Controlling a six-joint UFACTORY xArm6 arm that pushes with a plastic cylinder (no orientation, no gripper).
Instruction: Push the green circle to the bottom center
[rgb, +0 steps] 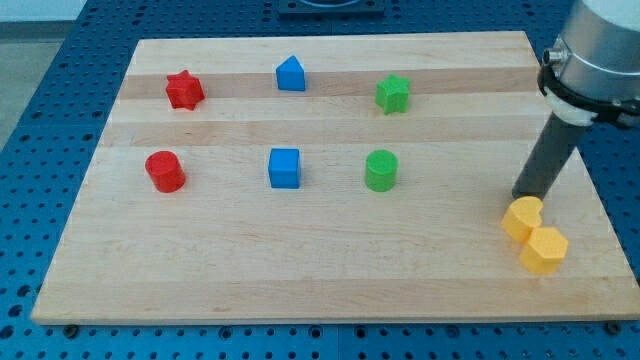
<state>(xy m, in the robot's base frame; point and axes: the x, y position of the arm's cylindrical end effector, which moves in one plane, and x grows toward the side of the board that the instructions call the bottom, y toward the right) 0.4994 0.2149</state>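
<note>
Green circle: right of the board's middle, beside the blue cube, well apart from my tip.
My tip: a bare rod with no pincer to open or close; touching, or nearly touching, the upper yellow block.
Handling: likely light, stiff and quick to slide; push its top side, dead centre.
Room: open wood below it down to the board edge.

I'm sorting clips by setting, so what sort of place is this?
Probably a robotics lab bench: a pale wooden board lies on a blue perforated metal table, small coloured plastic blocks are spread over it, and my tip rests beside the yellow heart-shaped block.
</note>
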